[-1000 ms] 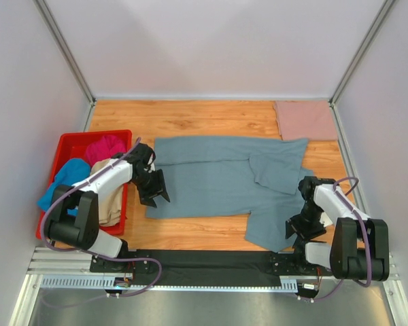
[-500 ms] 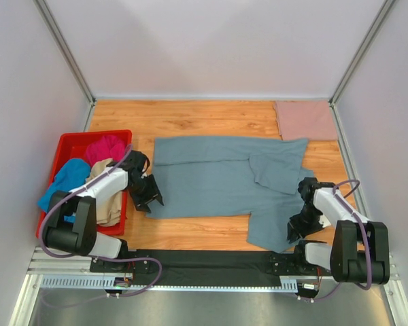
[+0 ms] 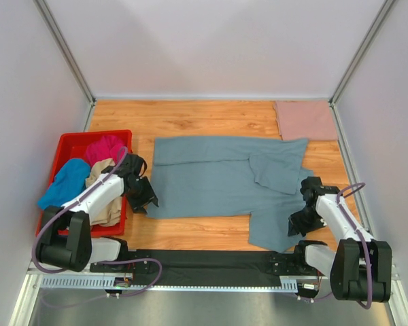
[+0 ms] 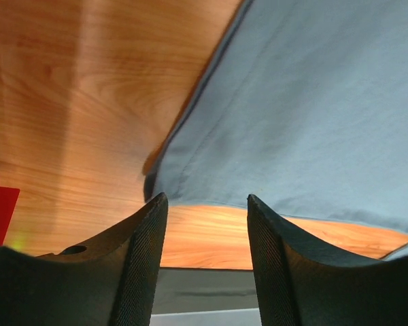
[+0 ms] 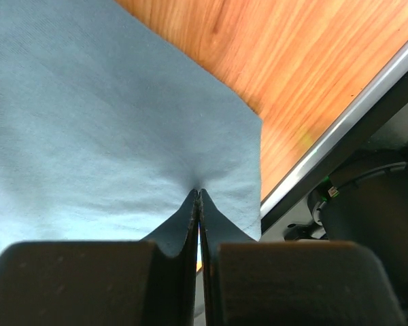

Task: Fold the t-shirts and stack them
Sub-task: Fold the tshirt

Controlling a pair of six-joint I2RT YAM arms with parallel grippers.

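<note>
White walls are boxing in my wooden table point(image 3: 190, 119), and the big slate grey-blue t-shirt point(image 3: 211, 183) is lying spread out across the middle of it, a bit rumpled on the right side. The red bin point(image 3: 66, 144) is sitting at the left edge, with the bright blue shirt point(image 3: 66, 180), magenta shirt point(image 3: 105, 146) and beige shirt point(image 3: 111, 209) piled in it. The dusty-pink shirt point(image 3: 306, 120) is lying folded in the far right corner. My left jaws are standing open right at the grey-blue shirt's near left corner, gripping nothing. My right jaws are pinching shut on that shirt's cloth by its near right corner.
</note>
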